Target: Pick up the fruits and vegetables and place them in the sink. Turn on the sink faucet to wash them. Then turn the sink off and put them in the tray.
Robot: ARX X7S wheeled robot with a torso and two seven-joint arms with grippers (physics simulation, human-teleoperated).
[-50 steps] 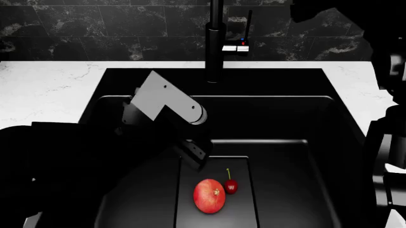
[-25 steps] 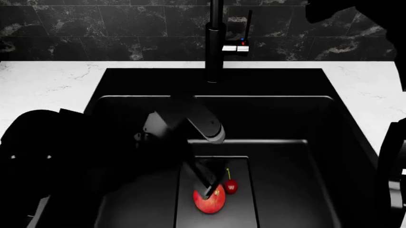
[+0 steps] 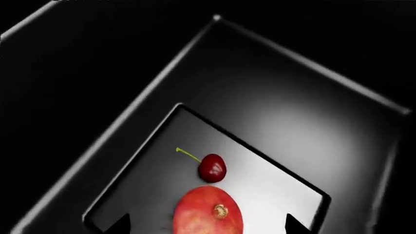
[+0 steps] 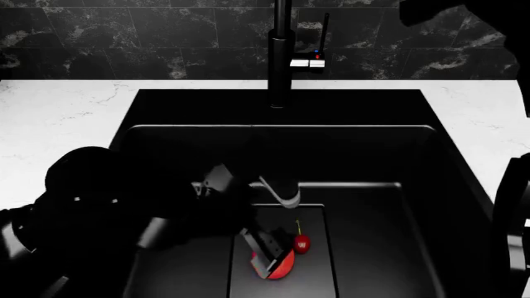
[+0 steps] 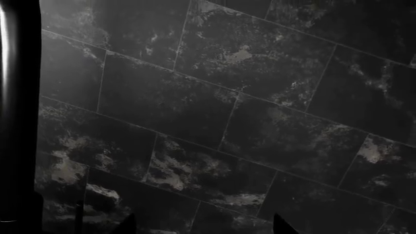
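**Left claw over the red fruit in the sink**

My left claw (image 4: 269, 257) sits released, fingers straddling the red fruit (image 3: 208, 210) on the sink's (image 4: 373, 205) drain panel (image 3: 273, 187); the cherry (image 3: 212, 167) lies just beside it. I see my right claw (image 5: 201, 225) spread, facing dark wall tiles (image 5: 260, 122).

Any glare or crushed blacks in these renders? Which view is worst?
Head view: the left arm merges into the black sink, so the left claw is hard to read over the red fruit. Left wrist view: a bright sheen on the drain panel; fruit and cherry stay sharp. Right wrist view: dim marbled wall tile, with a bright glare streak on the dark post at the left edge.
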